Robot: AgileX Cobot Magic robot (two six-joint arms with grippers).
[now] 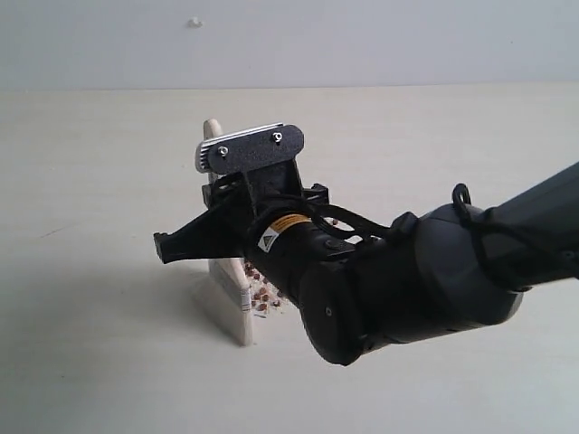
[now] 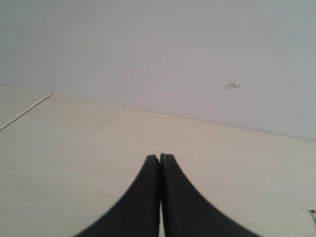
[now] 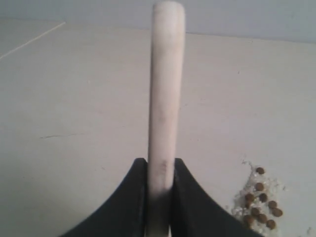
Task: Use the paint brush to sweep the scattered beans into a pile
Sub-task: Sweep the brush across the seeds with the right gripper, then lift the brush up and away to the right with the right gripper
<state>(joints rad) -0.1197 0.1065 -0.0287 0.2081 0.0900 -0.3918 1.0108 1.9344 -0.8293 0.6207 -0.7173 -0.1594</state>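
My right gripper (image 1: 210, 221) (image 3: 160, 163) is shut on the pale wooden handle of the paint brush (image 1: 213, 145) (image 3: 167, 89). The brush stands nearly upright, its whitish bristles (image 1: 231, 312) resting on the table. Right beside the bristles, small reddish-brown beans (image 1: 261, 295) (image 3: 260, 200) mixed with whitish crumbs lie close together in a small pile. The right arm hides part of it in the exterior view. My left gripper (image 2: 159, 157) is shut with nothing between its fingers, above bare table. The exterior view does not show it.
The pale wooden table (image 1: 109, 271) runs back to a grey wall bearing a small white knob (image 1: 194, 22) (image 2: 237, 84). The bulky black right arm (image 1: 425, 271) reaches in from the right. A thin seam (image 2: 24, 111) crosses the table in the left wrist view.
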